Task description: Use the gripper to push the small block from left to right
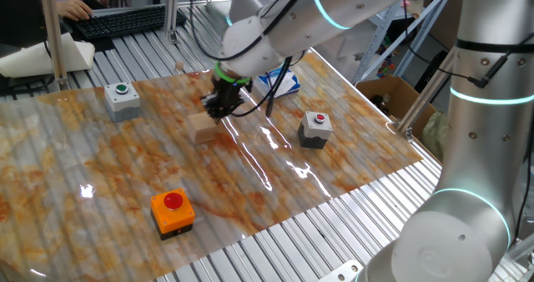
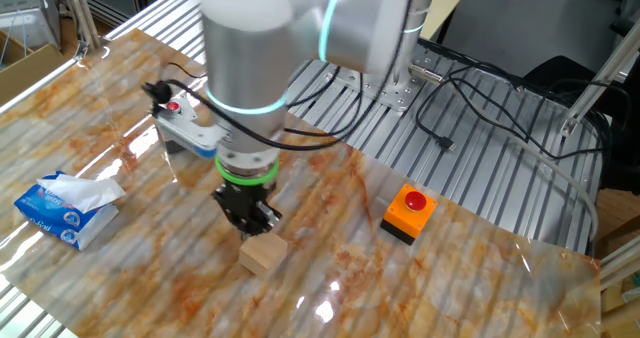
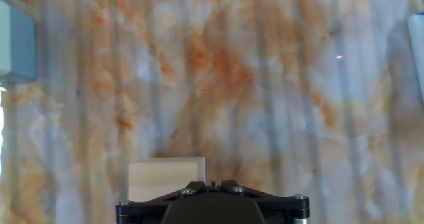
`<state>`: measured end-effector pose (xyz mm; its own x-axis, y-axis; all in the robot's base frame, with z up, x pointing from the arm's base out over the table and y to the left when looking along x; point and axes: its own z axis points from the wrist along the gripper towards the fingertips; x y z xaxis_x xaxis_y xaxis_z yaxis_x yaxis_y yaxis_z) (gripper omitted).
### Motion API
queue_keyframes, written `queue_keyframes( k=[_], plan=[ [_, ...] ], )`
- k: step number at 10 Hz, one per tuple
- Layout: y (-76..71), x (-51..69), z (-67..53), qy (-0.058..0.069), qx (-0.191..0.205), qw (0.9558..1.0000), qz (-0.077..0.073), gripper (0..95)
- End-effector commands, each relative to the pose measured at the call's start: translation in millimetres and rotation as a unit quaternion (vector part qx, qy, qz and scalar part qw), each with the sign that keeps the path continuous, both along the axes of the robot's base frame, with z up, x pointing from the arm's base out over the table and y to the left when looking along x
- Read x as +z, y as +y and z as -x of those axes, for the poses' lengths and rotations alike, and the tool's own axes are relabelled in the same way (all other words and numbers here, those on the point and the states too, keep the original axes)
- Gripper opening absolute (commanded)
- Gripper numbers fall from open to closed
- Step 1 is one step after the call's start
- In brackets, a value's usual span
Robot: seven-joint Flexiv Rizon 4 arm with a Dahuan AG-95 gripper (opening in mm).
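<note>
The tool [image 1: 221, 108], fingers together, partly hides the small block [image 3: 165, 179].

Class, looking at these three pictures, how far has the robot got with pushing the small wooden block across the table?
Done: the black gripper is shut and down beside the small tan wooden cube. In hand: contact seems made or close. Left: most of the push, since the cube sits mid-mat.

The arm [image 2: 260, 38] reaches down over the table, its gripper [image 2: 248, 221] pointing straight down, fingers closed together.
</note>
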<state>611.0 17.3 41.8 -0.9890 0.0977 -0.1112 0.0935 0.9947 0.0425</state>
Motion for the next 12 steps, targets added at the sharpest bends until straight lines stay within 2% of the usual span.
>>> queue_keyframes(
  k=[1,4,5,9,11,12],
  plan=[
    [13.6,6.2,1.8,0.003,-0.008,1.0000,-0.001,0.0],
    [35.9,16.4,6.5,0.010,-0.025,0.9996,-0.004,0.0],
    [38.4,17.8,7.2,0.004,-0.011,0.9999,0.000,0.0],
    [37.5,17.3,6.6,0.004,-0.001,0.9998,0.018,0.0],
    [37.3,17.2,6.2,0.001,0.010,0.9990,0.044,0.0],
    [37.2,17.2,5.5,0.000,0.014,0.9979,0.063,0.0]
  ],
)
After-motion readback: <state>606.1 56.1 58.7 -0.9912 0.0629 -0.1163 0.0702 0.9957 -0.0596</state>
